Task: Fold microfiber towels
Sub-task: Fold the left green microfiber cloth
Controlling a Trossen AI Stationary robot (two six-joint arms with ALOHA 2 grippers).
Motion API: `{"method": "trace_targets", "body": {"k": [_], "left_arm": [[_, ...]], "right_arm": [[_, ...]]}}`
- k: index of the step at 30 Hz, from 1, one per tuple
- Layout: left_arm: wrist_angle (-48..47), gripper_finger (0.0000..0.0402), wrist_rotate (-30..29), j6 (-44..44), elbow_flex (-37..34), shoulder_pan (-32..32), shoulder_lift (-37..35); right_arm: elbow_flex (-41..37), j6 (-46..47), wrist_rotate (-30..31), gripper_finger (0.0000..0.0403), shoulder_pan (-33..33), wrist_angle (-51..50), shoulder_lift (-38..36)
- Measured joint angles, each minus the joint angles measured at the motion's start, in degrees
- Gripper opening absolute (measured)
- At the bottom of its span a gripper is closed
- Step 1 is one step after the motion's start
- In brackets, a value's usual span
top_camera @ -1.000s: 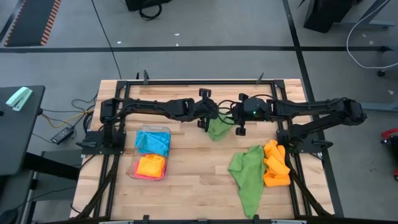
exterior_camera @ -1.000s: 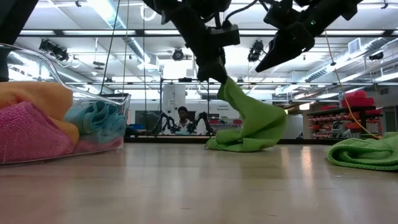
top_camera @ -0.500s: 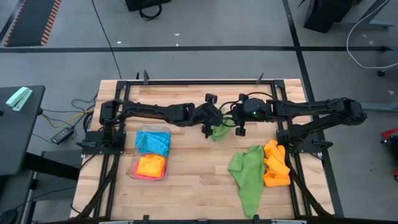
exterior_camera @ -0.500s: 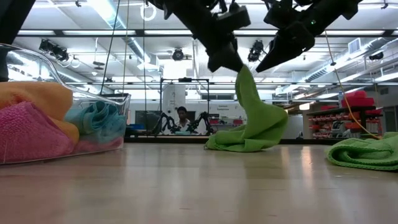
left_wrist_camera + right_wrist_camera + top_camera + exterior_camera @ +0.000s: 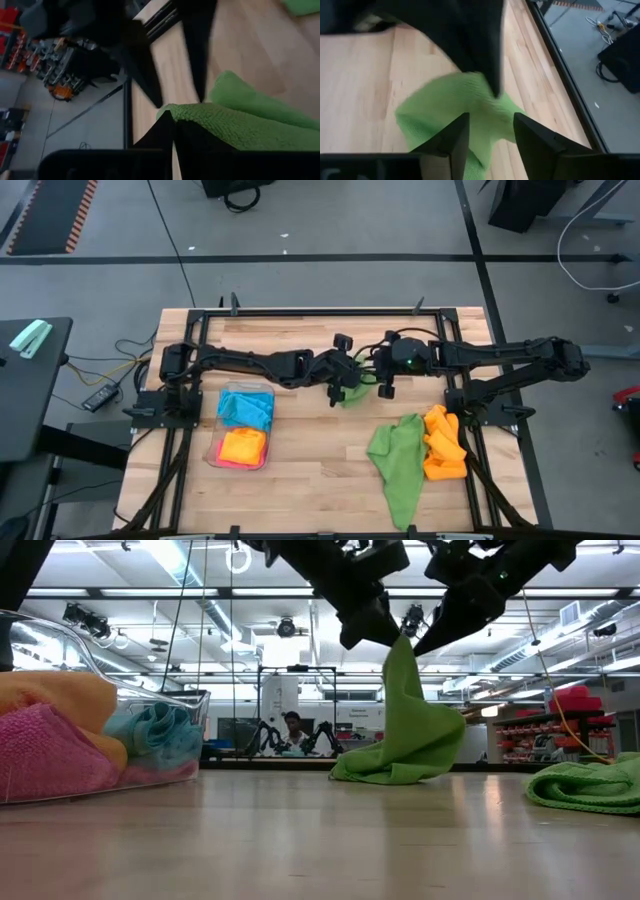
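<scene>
A green microfiber towel [image 5: 410, 730] stands drawn up into a peak at the table's middle, its lower part [image 5: 385, 772] resting on the wood. My left gripper [image 5: 378, 630] is shut on the peak; the high view shows it [image 5: 345, 383] over the towel [image 5: 352, 393]. My right gripper [image 5: 428, 640] hangs open just right of the peak, fingers [image 5: 454, 142] apart with the towel [image 5: 445, 110] beyond them. I cannot tell whether it touches the cloth. A second green towel [image 5: 397, 460] lies spread at the near right beside orange towels [image 5: 444, 444]. My left gripper pinches the green towel's raised corner [image 5: 187, 114] between its two shut fingers, slanting down from the table's left. How many layers it has I cannot tell. The cloth hangs fairly taut below the fingers, its lower end bunched on the table.
A clear tray [image 5: 262, 388] at the near left holds folded blue [image 5: 245, 408], orange [image 5: 243, 445] and pink towels. Black arm frames run along both table sides. Bare wood lies between the tray and the spread green towel.
My left gripper has moved toward the table's right and a little up, toward my right gripper, carrying the towel's corner. The towel now stands taller and tauter; its lower part has stayed on the table.
</scene>
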Motion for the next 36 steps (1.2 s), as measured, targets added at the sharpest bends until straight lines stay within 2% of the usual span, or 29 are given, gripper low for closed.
{"method": "trace_targets", "body": {"k": [5,9,13,18,25,30,36], "left_arm": [[-1.8,0.0033,4.61,2.53,0.0,-0.61,0.02],[-4.12,0.0017,7.12,4.58,0.0,-0.76,0.02],[-3.78,0.0009,7.25,4.69,0.0,-0.87,0.02],[-2.72,0.0025,7.22,4.76,0.0,-1.2,0.02],[-2.22,0.0009,7.31,7.3,0.0,-2.83,0.04],[-1.81,0.0026,7.36,7.73,0.0,-3.47,0.04],[-1.79,0.0008,7.27,7.77,0.0,-3.4,0.04]], "right_arm": [[0.0,2.66,0.45,0.0186,0.0,-3.52,0.0],[0.0,3.62,-3.7,0.0197,0.0,-6.41,0.0],[-0.22,3.69,-9.78,0.0195,0.0,-6.57,0.0],[-1.54,3.23,-10.11,0.0187,-0.92,-6.84,-0.02],[-4.05,1.49,-9.71,0.0184,-5.66,-6.03,-0.02],[-5.88,0.74,-15.75,0.0184,-6.9,-2.59,-0.02],[-6.95,-2.16,-24.36,0.0183,-5.84,1.13,-0.02]]}}
